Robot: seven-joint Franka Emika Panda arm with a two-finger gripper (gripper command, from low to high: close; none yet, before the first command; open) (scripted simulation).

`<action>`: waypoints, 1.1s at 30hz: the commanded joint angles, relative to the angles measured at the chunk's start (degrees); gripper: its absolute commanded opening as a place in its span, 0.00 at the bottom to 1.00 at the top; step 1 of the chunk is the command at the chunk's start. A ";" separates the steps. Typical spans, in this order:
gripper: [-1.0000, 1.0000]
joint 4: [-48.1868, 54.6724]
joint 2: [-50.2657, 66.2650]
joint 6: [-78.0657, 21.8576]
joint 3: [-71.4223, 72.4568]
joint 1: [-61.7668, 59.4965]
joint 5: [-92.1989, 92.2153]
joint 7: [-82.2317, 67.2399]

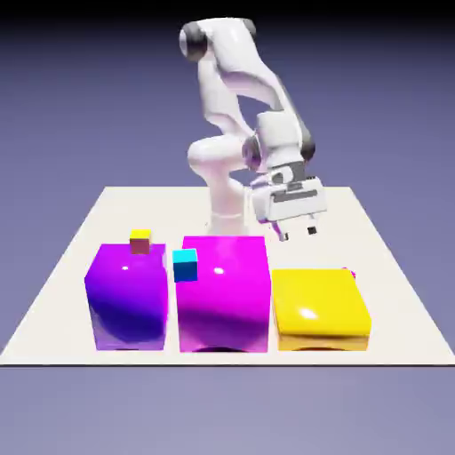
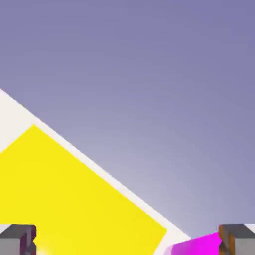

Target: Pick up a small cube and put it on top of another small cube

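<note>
Only a sliver of the small magenta-pink cube (image 1: 353, 273) shows behind the far right corner of the flat yellow block (image 1: 319, 307). In the hand view a magenta-pink shape (image 2: 195, 245) lies at the bottom edge, just inside the right fingertip (image 2: 238, 240). My gripper (image 1: 299, 233) hangs open above the table, behind the yellow block and to the left of the cube, with nothing between its fingers. A cyan small cube (image 1: 185, 264) and a yellow-topped small cube (image 1: 140, 240) stand to the left.
A big purple block (image 1: 129, 298) and a big magenta block (image 1: 224, 289) stand left of the yellow one, in a row along the near edge of the white table (image 1: 373, 235). The yellow block (image 2: 74, 199) fills the lower left of the hand view.
</note>
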 commanded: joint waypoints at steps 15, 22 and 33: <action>0.50 3.89 14.91 -6.98 -10.26 31.15 -2.63 -17.34; 0.50 5.70 21.87 -10.24 -15.05 45.68 -3.86 -25.44; 0.50 8.08 35.49 -5.52 -13.20 51.76 -0.26 -34.63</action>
